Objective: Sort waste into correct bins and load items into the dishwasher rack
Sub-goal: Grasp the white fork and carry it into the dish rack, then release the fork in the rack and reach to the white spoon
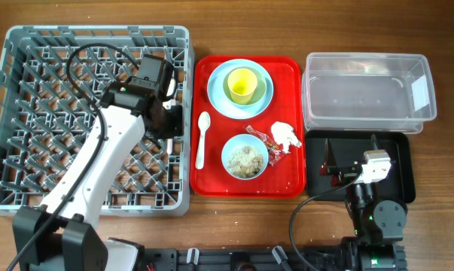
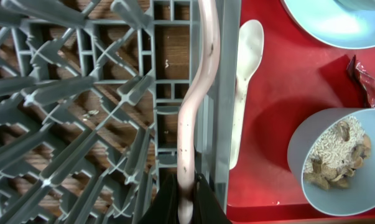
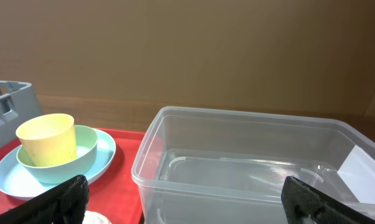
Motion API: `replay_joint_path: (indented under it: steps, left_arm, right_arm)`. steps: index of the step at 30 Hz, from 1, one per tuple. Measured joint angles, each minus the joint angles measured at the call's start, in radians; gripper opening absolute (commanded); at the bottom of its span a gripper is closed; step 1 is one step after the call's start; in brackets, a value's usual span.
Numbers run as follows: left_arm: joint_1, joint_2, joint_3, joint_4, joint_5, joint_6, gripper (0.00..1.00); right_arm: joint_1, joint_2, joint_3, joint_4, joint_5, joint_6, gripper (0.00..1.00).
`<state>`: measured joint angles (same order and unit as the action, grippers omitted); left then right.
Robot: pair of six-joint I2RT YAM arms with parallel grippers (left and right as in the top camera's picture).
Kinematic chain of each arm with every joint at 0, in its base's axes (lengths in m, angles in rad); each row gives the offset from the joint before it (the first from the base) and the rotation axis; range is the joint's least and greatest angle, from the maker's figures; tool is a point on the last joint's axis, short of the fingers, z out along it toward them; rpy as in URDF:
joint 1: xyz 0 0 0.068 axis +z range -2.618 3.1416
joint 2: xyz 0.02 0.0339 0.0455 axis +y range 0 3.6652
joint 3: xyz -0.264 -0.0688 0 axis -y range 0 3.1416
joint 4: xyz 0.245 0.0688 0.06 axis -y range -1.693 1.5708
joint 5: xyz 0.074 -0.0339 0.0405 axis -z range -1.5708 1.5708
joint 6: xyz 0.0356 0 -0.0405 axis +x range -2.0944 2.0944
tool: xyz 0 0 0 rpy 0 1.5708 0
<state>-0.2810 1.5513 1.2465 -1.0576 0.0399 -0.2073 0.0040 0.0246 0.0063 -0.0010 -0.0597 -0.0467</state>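
My left gripper (image 2: 187,200) is shut on the handle of a white plastic fork (image 2: 198,87). The fork lies along the inside of the right wall of the grey dishwasher rack (image 1: 31,45); its tines are out of view. In the overhead view the left gripper (image 1: 170,120) is at that wall. The white spoon (image 1: 202,139) lies on the red tray (image 1: 287,184). The yellow-green cup (image 1: 242,83) stands in the pale green bowl (image 1: 263,92) on the light blue plate (image 1: 220,102). The light blue bowl (image 1: 245,156) holds food scraps. The red wrapper (image 1: 260,136) and white tissue (image 1: 284,134) lie beside it. My right gripper (image 1: 351,150) is open and empty over the black tray (image 1: 403,181).
The clear tub (image 1: 366,90) with a white label stands behind the black tray and takes up the lower right of the right wrist view (image 3: 249,168). The rack's upright pegs (image 2: 81,124) stand close to the left of the left gripper. Wooden table surrounds everything.
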Motion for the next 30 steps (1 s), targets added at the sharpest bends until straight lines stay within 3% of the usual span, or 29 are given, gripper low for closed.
replay_joint_path:
  steps: [5, 7, 8, 13, 17, 22, 26, 30]
  left_arm:
    - [0.000, 0.040, -0.046, 0.032, 0.005, -0.016, 0.06]
    - [0.000, 0.043, -0.068, 0.050, 0.005, -0.019, 0.25]
    - [0.000, 0.043, -0.081, 0.063, 0.007, -0.023, 0.29]
    - [0.000, 0.044, -0.094, 0.067, 0.011, -0.035, 0.20]
    - [0.000, 0.032, -0.078, 0.045, 0.011, -0.038, 0.19]
    - [-0.011, -0.146, -0.029, 0.041, 0.089, -0.082, 0.20]
    - [-0.134, -0.167, -0.040, 0.048, 0.113, -0.138, 0.21]
    - [-0.269, -0.163, -0.111, 0.135, 0.032, -0.231, 0.24]
  right_arm:
    - [0.000, 0.000, 0.000, 0.000, 0.000, 0.000, 1.00]
    - [0.000, 0.000, 0.000, 0.000, 0.000, 0.000, 1.00]
    - [0.000, 0.000, 0.000, 0.000, 0.000, 0.000, 1.00]
    - [0.000, 0.000, 0.000, 0.000, 0.000, 0.000, 1.00]
    - [0.000, 0.000, 0.000, 0.000, 0.000, 0.000, 1.00]
    - [0.000, 0.000, 0.000, 0.000, 0.000, 0.000, 1.00]
    - [0.000, 0.000, 0.000, 0.000, 0.000, 0.000, 1.00]
    - [0.000, 0.000, 0.000, 0.000, 0.000, 0.000, 1.00]
